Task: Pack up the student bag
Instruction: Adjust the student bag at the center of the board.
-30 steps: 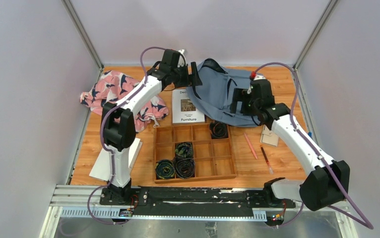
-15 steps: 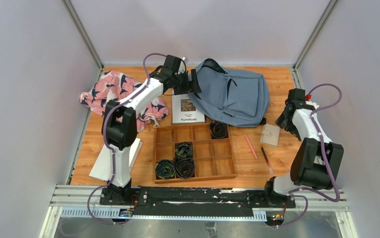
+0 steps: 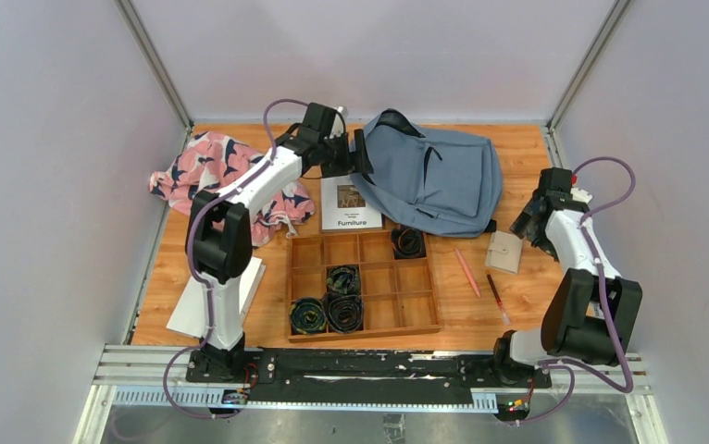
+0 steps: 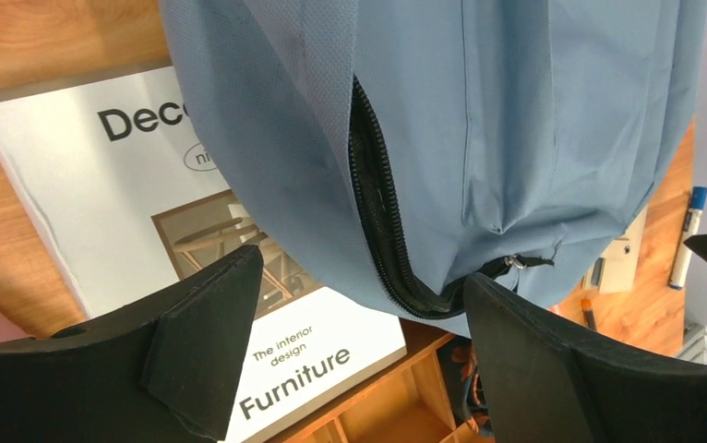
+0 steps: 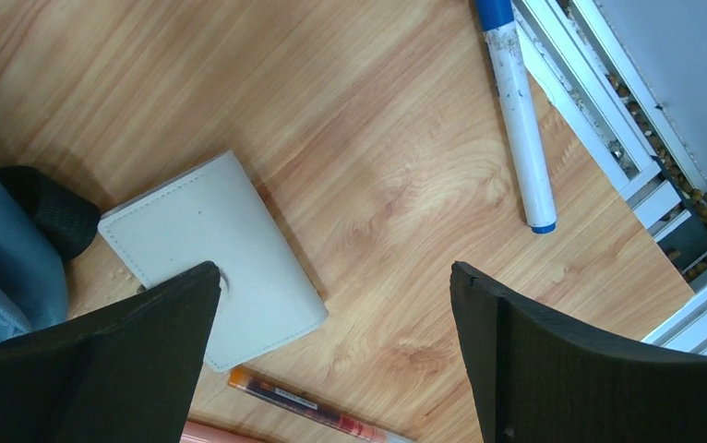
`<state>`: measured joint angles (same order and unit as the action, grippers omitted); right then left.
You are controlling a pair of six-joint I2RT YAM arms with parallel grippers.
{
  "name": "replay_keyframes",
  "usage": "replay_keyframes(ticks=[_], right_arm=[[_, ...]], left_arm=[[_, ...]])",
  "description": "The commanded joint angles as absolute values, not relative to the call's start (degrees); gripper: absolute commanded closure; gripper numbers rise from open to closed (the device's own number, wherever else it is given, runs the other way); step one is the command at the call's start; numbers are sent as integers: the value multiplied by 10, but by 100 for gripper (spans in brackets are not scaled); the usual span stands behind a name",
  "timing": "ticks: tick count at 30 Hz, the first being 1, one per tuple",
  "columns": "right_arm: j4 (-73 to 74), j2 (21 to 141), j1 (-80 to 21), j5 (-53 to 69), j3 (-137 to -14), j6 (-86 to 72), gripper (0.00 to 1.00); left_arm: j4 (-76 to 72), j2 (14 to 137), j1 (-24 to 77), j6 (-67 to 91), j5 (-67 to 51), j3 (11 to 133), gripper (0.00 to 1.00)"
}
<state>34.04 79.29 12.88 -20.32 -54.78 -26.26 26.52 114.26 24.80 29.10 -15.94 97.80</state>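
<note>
Both released: left end effector (image 4: 359,277) straddled student bag (image 3: 434,180) zipper (image 4: 373,203); right end effector (image 5: 333,277) hovered above white wallet (image 5: 211,249). Bag-opening step, likely; next, pinch fabric.

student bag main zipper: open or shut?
Looks at least partly open: in the left wrist view the student bag's zipper teeth gape around a dark slit. How far it runs, cannot tell.

Matt woven cloth student bag (image 4: 516,111) on smooth wood-grain table (image 5: 377,185)
</note>
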Motion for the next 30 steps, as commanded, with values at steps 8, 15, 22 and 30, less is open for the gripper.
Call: replay_keyframes(ticks=[8,15,22,30], right_arm=[[295,745,133,-92,-545,-215,2],[308,739,134,-97,-538,-212,2],[296,716,121,-10,-554,-203,5],[331,731,115,-94,-575,-202,5]], left_arm=[[304,1177,236,303,-116,1062,18],[273,1198,236,321,-164,1066,57],[255,1205,236,327,-192,1076,99],[241,1183,235,336,-169,1071,100]])
